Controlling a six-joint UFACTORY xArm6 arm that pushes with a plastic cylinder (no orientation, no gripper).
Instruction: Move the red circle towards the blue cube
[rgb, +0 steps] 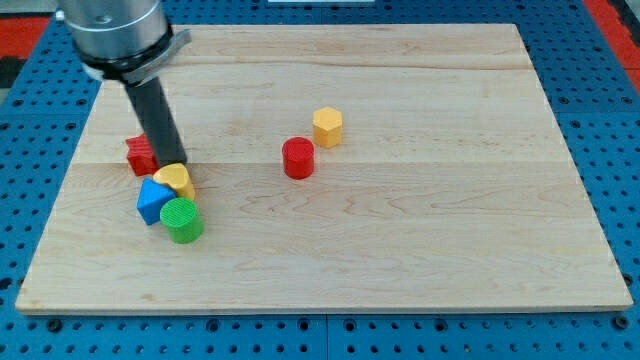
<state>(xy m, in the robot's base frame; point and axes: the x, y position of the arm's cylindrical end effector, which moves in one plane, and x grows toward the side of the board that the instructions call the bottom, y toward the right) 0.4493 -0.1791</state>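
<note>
Now you have six blocks on the wooden board (400, 240): two red, two yellow, one blue, one green. Your red circle (298, 158) sits mid-board beside the yellow hexagon (327, 127), well apart from the blue cube (152, 200) at the view's left. My tip (176, 163), a jawless rod pointing straight down, meets the yellow heart (175, 180), just beside the red block (140, 154) and near the green cylinder (182, 220). You can read no writing.
</note>
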